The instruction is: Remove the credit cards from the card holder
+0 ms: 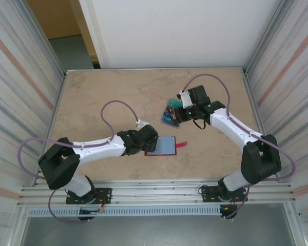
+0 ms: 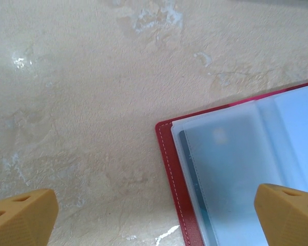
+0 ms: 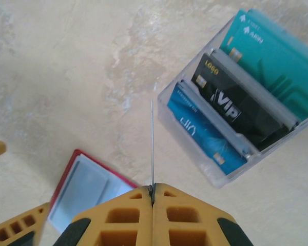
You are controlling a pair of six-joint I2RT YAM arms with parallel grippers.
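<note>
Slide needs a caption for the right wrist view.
Right gripper pinching a thin card edge-on beside the clear tray of cards.

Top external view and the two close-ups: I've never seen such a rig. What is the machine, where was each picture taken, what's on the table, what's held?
The left arm and right arm are robots bolted at the near edge of a table. One camera looks down from above; the other two ride on the wrists. The left claw hangs open over a corner of the red card holder, lying opened. The right claw is shut on a thin card, seen edge-on. A clear box holds teal cards, a black card and a blue card.
</note>
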